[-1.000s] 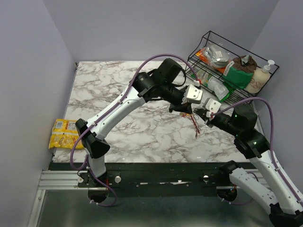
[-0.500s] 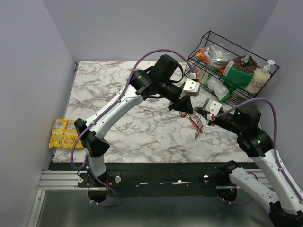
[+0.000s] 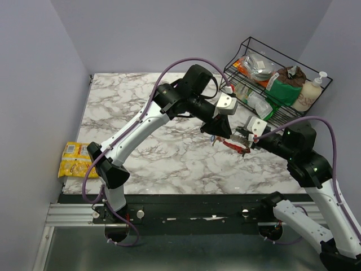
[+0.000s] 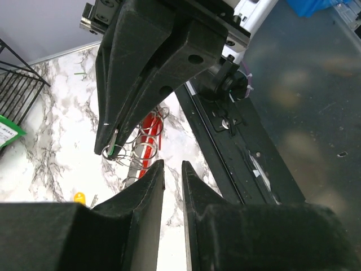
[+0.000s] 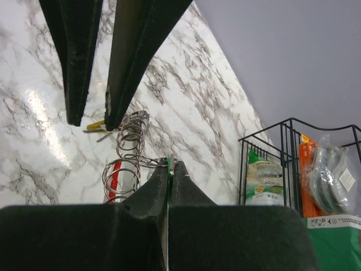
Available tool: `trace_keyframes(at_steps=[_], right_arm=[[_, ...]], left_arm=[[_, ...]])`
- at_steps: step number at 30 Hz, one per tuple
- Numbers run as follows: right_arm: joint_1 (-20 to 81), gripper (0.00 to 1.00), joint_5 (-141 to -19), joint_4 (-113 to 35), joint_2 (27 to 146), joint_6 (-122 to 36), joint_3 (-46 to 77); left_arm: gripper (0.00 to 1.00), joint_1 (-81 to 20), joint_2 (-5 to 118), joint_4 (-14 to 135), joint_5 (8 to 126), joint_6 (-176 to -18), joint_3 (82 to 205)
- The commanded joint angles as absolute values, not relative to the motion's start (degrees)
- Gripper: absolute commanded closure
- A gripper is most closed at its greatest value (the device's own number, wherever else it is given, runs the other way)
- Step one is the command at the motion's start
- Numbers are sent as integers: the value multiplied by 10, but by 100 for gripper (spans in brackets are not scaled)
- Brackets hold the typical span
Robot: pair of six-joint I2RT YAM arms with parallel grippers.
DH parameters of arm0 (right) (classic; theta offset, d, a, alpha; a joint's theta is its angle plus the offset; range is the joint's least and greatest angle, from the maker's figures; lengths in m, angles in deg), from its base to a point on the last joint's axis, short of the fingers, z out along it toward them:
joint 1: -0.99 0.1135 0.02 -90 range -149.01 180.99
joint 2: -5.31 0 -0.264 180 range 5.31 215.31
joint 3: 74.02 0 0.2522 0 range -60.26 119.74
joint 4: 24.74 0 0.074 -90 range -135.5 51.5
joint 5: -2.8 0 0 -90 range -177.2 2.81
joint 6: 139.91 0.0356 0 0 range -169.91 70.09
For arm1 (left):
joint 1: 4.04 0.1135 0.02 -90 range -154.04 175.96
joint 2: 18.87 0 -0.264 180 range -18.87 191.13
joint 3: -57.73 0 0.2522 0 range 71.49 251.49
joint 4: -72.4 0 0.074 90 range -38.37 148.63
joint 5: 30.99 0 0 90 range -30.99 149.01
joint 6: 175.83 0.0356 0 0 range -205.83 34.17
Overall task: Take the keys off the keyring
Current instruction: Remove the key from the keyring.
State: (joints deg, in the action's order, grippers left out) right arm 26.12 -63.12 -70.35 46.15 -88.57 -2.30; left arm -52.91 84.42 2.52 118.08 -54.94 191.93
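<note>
Far to the left of the keyring (image 3: 233, 146), a crinkly yellow snack packet (image 3: 76, 160) lay on the left edge of the glossy, grey-veined marble bench (image 3: 141, 124). Just left of the keyring hung the left claw (image 3: 220, 134). Its two long, tapering black fingers (image 5: 76, 68) stood apart with nothing gripped between them. By their tips, also left of the keyring, showed a yellow key (image 5: 95, 125), a small plastic head on a thin metal blade. Whether it lay on the bench or still hung from the bunch could not be told.

The keyring itself was carried over the bench's right half. It was a curved clip, part smooth bright red and part grey metal. In the top view its long axis ran left to right, slanting toward the near edge at its right end. About it sat a tangle of thin steel wire loops (image 5: 131, 135), round and springy-looking.

Just right of and behind the keyring, the right claw (image 3: 241, 137) was pinched tight on a green key (image 5: 168, 162) and the loop it rode on, so the bunch was anchored from that side. The free left claw seemed best placed for the next pull, probably leftward, away from the keyring. Behind and right of the keyring stood a black wire basket (image 3: 236, 59) of packets.
</note>
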Motion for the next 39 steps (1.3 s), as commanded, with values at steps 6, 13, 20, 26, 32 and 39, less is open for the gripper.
trace_keyframes(at_steps=[6,13,20,26,32,39], right_arm=[[259,99,-620,-726,467,-901,12],[259,99,-639,-715,471,-898,13],[259,99,-662,-697,464,-894,5],[259,99,-665,-693,459,-890,3],[259,99,-662,-693,457,-889,-1],[259,99,-667,-691,455,-892,-8]], left_arm=[[71,-534,834,91,1099,-609,1938],[66,-541,852,120,1108,-661,1914],[65,-548,860,128,1120,-683,1894],[64,-555,861,132,1071,-680,1880],[64,-555,862,144,1036,-684,1880],[66,-557,867,153,1030,-686,1900]])
